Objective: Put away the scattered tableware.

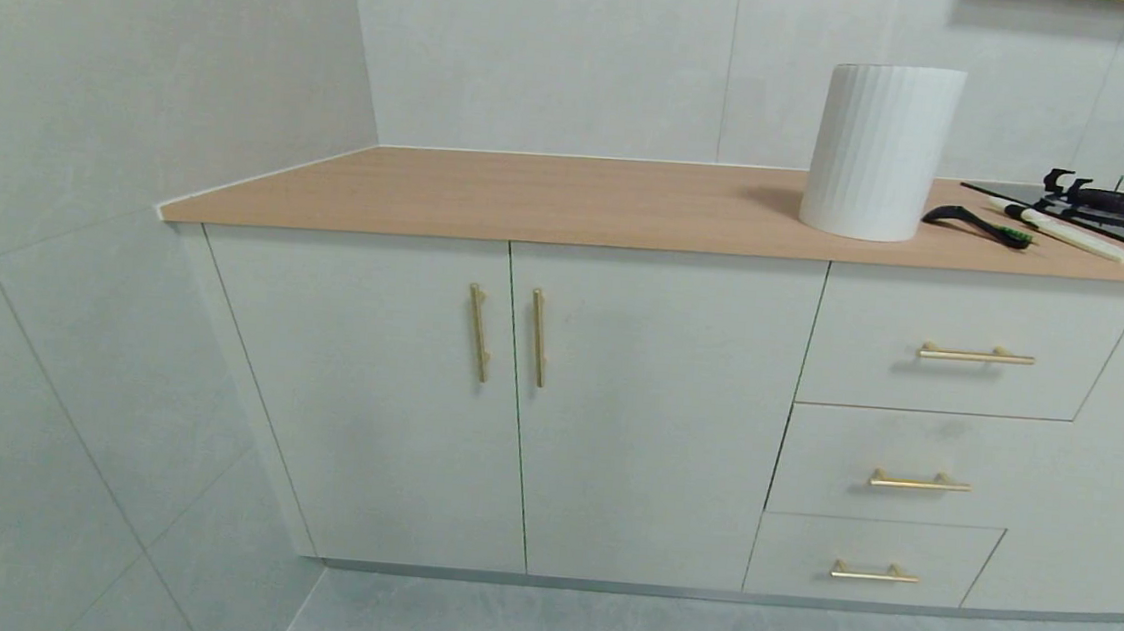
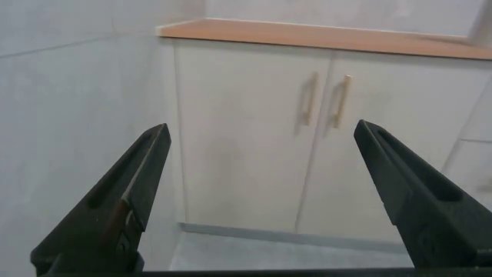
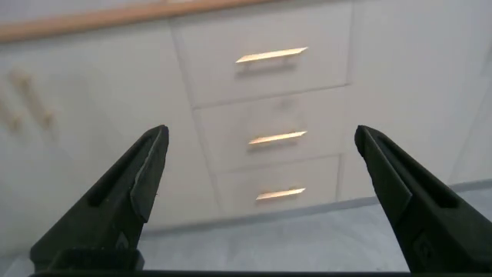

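A wooden countertop [image 1: 531, 198] against tiled walls [image 1: 542, 53] bears a white ribbed cylinder [image 1: 881, 150] beside scattered utensils [image 1: 980, 226]. The left gripper [image 2: 261, 138] and right gripper [image 3: 261, 138] both gape wide, empty.

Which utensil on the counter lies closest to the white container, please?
The black utensil, right beside the white container; the long white utensil lies beyond it.

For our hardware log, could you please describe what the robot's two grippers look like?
The left gripper and the right gripper look alike. Each has two matte black fingers, long and wedge-shaped, tapering to narrow tips.
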You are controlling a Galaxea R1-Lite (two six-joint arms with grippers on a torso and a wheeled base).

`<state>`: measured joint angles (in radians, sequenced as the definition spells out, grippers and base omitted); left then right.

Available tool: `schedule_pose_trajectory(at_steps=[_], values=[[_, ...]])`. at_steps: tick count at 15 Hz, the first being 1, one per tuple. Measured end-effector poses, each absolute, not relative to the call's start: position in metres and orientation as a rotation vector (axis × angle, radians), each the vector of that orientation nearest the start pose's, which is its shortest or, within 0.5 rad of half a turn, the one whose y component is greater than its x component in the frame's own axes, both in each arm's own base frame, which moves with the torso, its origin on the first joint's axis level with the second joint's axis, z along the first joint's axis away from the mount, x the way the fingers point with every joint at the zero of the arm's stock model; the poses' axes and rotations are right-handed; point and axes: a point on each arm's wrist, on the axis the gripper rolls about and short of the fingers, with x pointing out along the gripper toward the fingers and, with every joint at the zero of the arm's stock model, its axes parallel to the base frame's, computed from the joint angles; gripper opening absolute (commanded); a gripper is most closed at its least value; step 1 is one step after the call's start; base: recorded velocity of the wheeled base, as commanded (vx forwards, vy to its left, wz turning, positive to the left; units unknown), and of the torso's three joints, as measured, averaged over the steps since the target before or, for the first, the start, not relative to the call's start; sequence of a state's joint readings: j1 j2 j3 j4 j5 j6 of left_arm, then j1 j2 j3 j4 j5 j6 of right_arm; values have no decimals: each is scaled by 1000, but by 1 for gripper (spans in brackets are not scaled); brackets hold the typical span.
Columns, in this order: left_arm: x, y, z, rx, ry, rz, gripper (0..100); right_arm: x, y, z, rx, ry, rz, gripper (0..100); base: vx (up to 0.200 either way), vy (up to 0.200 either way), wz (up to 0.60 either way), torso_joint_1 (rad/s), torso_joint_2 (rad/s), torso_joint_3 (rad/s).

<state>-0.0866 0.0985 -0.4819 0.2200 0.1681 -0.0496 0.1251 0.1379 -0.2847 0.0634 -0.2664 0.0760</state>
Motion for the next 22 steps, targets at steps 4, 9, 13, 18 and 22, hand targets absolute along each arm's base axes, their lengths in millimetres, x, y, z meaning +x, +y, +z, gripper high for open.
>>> schedule_pose_trajectory(at_steps=[4, 9, 13, 18, 22], values=[[-64, 3, 165, -34, -162, 142, 100, -36, -5, 130, 82, -80, -229, 100, 0, 0, 0, 0, 0, 0], [-39, 3, 110, -12, -35, 138, 100, -24, -5, 87, -47, -46, -234, 100, 0, 0, 0, 0, 0, 0], [-24, 0, 82, 52, -27, 2, 100, -23, -3, 82, -53, -50, -127, 100, 0, 0, 0, 0, 0, 0], [-23, -1, 75, 10, 3, -34, 100, -23, 1, 76, 20, -5, 24, 100, 0, 0, 0, 0, 0, 0], [-23, -1, 75, 10, 2, -34, 100, -23, 1, 76, -1, -4, 29, 100, 0, 0, 0, 0, 0, 0]])
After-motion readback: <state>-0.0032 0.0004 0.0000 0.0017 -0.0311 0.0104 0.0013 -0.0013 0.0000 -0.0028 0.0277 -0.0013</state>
